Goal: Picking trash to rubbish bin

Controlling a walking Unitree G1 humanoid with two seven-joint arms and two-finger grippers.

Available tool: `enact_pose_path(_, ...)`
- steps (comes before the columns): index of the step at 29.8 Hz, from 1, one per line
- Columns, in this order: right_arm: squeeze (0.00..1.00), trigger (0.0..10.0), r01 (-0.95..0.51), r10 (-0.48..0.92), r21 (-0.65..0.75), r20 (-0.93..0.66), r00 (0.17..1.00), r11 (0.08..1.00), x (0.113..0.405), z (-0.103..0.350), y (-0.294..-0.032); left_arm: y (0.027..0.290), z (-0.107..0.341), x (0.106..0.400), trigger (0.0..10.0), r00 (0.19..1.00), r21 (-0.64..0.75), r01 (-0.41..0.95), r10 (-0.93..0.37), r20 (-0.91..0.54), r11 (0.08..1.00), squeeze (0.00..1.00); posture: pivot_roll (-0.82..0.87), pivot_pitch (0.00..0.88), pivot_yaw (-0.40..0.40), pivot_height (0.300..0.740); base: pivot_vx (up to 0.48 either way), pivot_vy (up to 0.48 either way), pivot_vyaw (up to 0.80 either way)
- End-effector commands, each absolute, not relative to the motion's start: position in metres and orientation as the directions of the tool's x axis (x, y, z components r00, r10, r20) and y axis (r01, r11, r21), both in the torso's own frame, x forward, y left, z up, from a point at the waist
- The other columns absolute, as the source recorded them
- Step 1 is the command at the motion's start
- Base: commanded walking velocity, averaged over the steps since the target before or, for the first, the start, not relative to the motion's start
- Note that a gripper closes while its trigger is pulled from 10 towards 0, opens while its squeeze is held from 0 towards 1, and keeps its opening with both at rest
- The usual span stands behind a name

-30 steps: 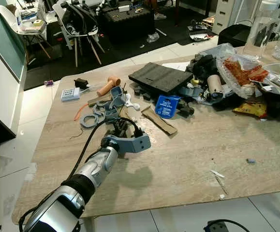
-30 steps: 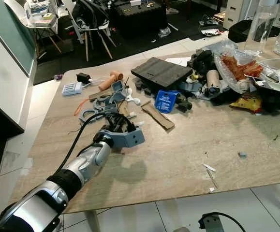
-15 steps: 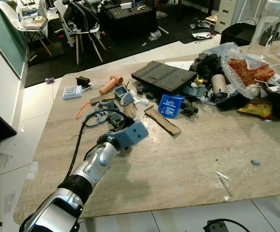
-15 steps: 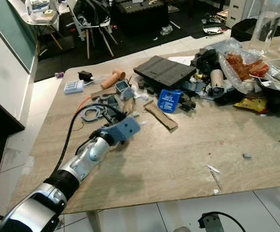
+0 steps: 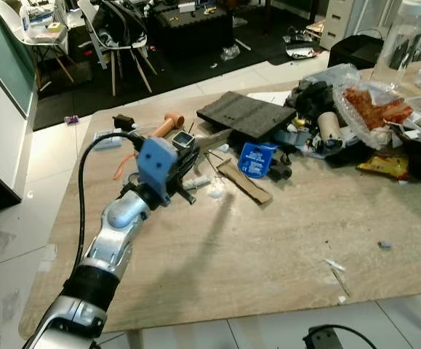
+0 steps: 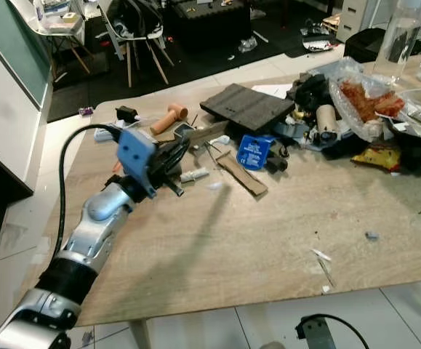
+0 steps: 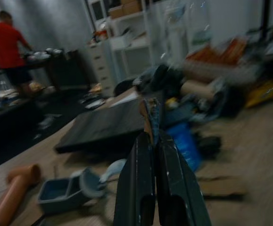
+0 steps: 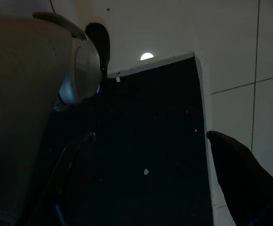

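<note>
My left gripper point(image 5: 190, 150) is raised above the cluttered left part of the wooden table point(image 5: 268, 240), below its blue wrist housing point(image 5: 156, 163). Its black fingers point(image 7: 145, 183) are pressed together on a thin brown strip point(image 5: 211, 138) that sticks out past the tips, seen edge-on as the strip point(image 7: 150, 113) in the left wrist view. Below it lie a small white tube point(image 5: 195, 182) and a flat cardboard piece point(image 5: 244, 180). My right gripper point(image 8: 150, 188) hangs over dark flooring, its fingers wide apart and holding nothing.
A black foam pad point(image 5: 245, 114), blue packet point(image 5: 254, 158), cardboard tube point(image 5: 329, 125), plastic bag of red scraps point(image 5: 366, 102) and yellow wrapper point(image 5: 381, 163) crowd the far right. White scraps point(image 5: 337, 265) lie near the front edge. A person in red point(image 7: 6, 44) stands far off.
My left arm has lifted off the table and its wrist has turned upward, carrying the brown strip up from the clutter. The camera has shifted slightly.
</note>
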State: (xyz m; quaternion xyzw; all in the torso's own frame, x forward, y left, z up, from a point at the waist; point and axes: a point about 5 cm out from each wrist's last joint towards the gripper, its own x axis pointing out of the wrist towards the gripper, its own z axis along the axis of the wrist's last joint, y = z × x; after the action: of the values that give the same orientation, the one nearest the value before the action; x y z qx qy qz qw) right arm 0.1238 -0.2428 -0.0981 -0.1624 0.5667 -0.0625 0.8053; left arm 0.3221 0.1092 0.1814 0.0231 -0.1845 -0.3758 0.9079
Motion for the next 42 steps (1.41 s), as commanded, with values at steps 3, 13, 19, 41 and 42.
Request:
enact_pose_path(3, 0.00, 10.0, -0.105, -0.265, -0.316, -0.904, 0.336, 0.943, 0.121, -0.101, -0.237, 0.125, 0.185, 0.305, 10.0, 0.564, 0.023, 0.788, -0.738, 0.371, 0.615, 0.00, -0.10, 0.033, 0.111, 0.740, 0.000, 0.000, 0.00)
enact_pose_path(13, 0.00, 10.0, -0.116, -0.254, -0.307, -0.907, 0.337, 0.944, 0.123, -0.101, -0.233, 0.131, 0.171, 0.292, 10.0, 0.562, -0.222, 0.826, -0.719, 0.409, 0.518, 0.00, -0.09, 0.036, 0.113, 0.740, -0.033, 0.000, 0.00)
enact_pose_path(19, 0.00, 10.0, -0.133, -0.243, -0.301, -0.910, 0.335, 0.944, 0.122, -0.102, -0.230, 0.145, 0.143, 0.282, 10.0, 0.608, -0.335, 0.790, -0.727, 0.321, 0.513, 0.00, -0.09, 0.037, 0.110, 0.740, -0.194, 0.000, 0.00)
enact_pose_path(41, 0.00, 10.0, -0.175, -0.223, -0.292, -0.917, 0.331, 0.940, 0.121, -0.104, -0.224, 0.203, 0.062, 0.241, 10.0, 0.787, -0.569, 0.533, -0.613, 0.063, 0.626, 0.00, -0.05, 0.052, 0.097, 0.740, -0.314, 0.000, 0.00)
enact_pose_path(42, 0.00, 10.0, -0.176, -0.223, -0.292, -0.917, 0.330, 0.940, 0.121, -0.104, -0.224, 0.203, 0.062, 0.239, 10.0, 0.787, -0.581, 0.533, -0.613, 0.071, 0.616, 0.00, -0.04, 0.054, 0.097, 0.740, -0.480, 0.000, 0.00)
